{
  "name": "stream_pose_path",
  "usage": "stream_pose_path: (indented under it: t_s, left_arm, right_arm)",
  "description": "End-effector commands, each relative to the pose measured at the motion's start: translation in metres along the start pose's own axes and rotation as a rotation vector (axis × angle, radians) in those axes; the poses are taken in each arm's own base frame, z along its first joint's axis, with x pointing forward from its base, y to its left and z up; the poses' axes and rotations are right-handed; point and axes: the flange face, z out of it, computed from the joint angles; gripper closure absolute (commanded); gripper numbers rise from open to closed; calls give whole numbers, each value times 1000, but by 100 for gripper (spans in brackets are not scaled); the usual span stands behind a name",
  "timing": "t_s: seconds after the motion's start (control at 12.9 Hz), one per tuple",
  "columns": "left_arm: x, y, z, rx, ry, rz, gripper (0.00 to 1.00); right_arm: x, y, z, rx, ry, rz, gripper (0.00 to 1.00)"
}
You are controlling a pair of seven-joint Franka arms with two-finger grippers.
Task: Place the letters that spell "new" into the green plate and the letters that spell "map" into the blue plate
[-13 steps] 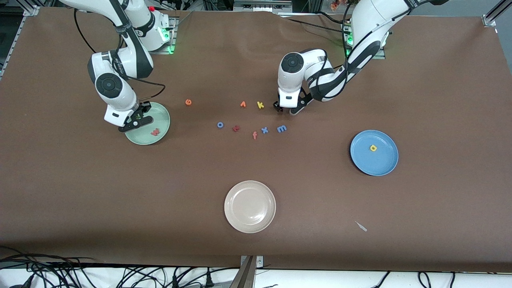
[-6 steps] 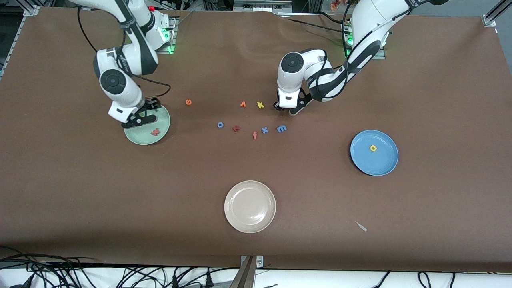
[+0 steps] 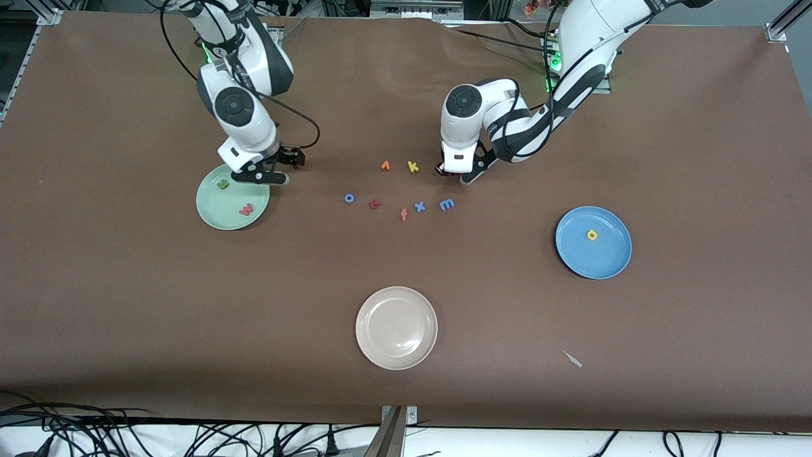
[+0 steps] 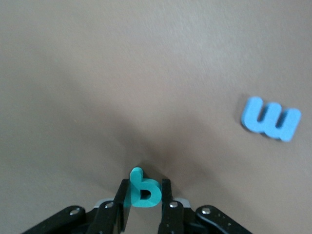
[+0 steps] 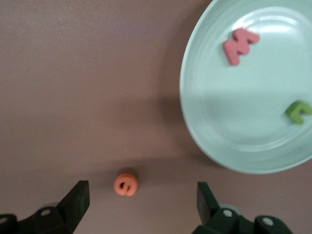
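Note:
The green plate (image 3: 219, 212) (image 5: 234, 112) holds the green "n" (image 3: 222, 184) (image 5: 298, 110) and the red-salmon "w" (image 3: 246, 209) (image 5: 240, 45). My right gripper (image 3: 282, 166) (image 5: 141, 190) hangs open beside that plate, over the orange "e" (image 5: 126, 184), which lies on the table between its spread fingers. The front view hides the "e" under the hand. My left gripper (image 3: 451, 172) (image 4: 144, 183) is shut on the teal "p" (image 4: 144, 189), low at the table. The blue "m" (image 3: 447, 204) (image 4: 271, 118) lies close by. The blue plate (image 3: 602, 257) holds the yellow "a" (image 3: 592, 235).
Other letters lie mid-table: an orange arrow-like one (image 3: 385, 165), a yellow "k" (image 3: 413, 166), a blue "o" (image 3: 349, 198), a dark red "t" (image 3: 374, 204), a salmon "f" (image 3: 403, 215) and a blue "x" (image 3: 419, 206). A beige plate (image 3: 396, 327) sits nearest the front camera.
My right gripper opened, left the green "n" in the green plate and moved off the plate to over the "e". My left gripper shut on the "p".

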Motion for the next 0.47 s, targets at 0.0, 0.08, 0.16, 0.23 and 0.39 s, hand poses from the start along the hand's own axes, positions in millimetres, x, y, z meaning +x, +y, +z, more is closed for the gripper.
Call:
stream_pose_path:
  t_s: [0.0,0.08,0.16,0.23,0.39]
  left_arm:
    - [17,13,-17,12,40,31,100]
    - [30,21,-27,24,40,15,100]
    - [39,29,-38,36,25,29,100]
    - [49,36,-50,57,0,67,100]
    - [93,44,-75,103,-42,173,100]
  right_arm:
    - [-20,-5,20,40,30,133,5]
    - [-28,0,34,60,47,136,5]
    - [-33,3,45,79,63,137,7]
    - [-35,4,50,84,65,141,11]
    - [-35,3,53,83,62,150,28]
